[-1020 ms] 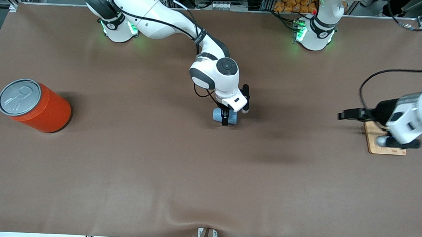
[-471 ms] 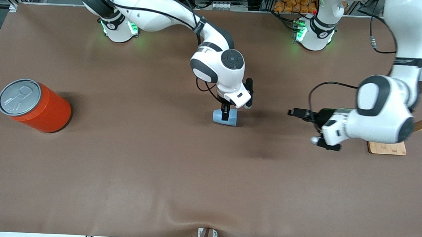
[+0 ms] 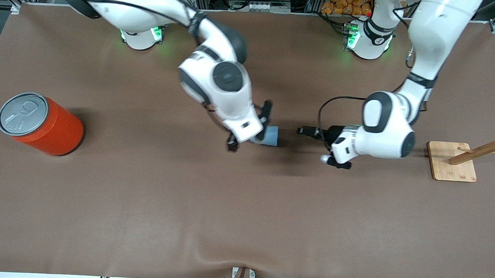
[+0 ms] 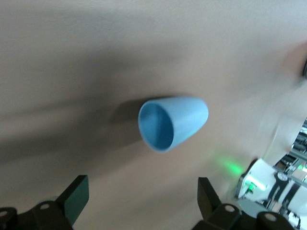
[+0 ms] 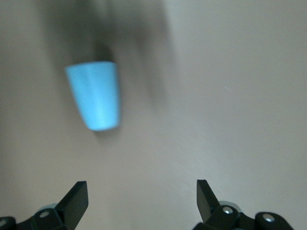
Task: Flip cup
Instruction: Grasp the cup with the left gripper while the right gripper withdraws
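The light blue cup lies on its side on the brown table, near the middle. My right gripper hovers well above it, a little toward the right arm's end, open and empty; in the right wrist view the cup lies apart from the gripper. My left gripper is low over the table beside the cup, toward the left arm's end, and points at it. In the left wrist view the cup's open mouth faces the open, empty left gripper.
A large orange can with a grey lid stands at the right arm's end of the table. A wooden peg stand on a square base stands at the left arm's end. The table's front edge shows a small bracket.
My right gripper has risen from the cup and drawn back toward the right arm's end. My left arm has swung in from the wooden stand to just beside the cup.
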Available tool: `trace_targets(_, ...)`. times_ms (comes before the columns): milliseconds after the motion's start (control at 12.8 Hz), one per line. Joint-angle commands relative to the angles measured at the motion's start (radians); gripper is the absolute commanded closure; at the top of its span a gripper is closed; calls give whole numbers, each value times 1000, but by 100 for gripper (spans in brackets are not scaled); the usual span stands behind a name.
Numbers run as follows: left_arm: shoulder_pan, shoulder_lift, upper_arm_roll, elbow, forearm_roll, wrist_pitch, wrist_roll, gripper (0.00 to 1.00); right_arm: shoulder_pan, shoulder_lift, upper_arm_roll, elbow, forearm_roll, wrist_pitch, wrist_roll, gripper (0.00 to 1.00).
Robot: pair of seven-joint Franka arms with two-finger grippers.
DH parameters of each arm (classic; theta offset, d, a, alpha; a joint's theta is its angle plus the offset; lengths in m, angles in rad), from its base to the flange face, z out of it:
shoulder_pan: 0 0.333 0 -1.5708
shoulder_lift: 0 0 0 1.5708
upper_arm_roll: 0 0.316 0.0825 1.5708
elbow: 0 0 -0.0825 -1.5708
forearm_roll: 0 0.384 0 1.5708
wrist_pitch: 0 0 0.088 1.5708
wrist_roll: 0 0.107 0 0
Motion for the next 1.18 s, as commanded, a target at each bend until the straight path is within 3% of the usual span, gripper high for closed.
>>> trace_targets(0, -67, 48, 1, -25, -109, 140, 18, 0, -150, -46, 37, -13, -16, -21, 10, 0)
trace_targets(235, -107, 85, 1, -18, -252, 215, 19, 0, -241, -60, 11, 60, -14, -123, 10, 0)
trace_targets(471, -124, 99, 1, -20, -279, 257, 27, 0, -207, -91, -153, 146, 28, -234, 31, 0)
trace_targets(549, -124, 99, 1, -20, -282, 257, 27, 0, -178, -132, -247, 145, 70, -230, 83, 0)
trace_targets(784, -151, 122, 1, -15, -311, 280, 27, 0, -156, -224, -504, 139, 330, -227, 244, 0)
trace_targets(941, -177, 130, 1, -14, -331, 300, 27, 0, -161, -261, -599, 139, 432, -240, 374, 0)
trace_targets(1098, -187, 131, 1, -9, -354, 324, 27, 0, -158, -281, -620, 134, 440, -289, 616, 0)
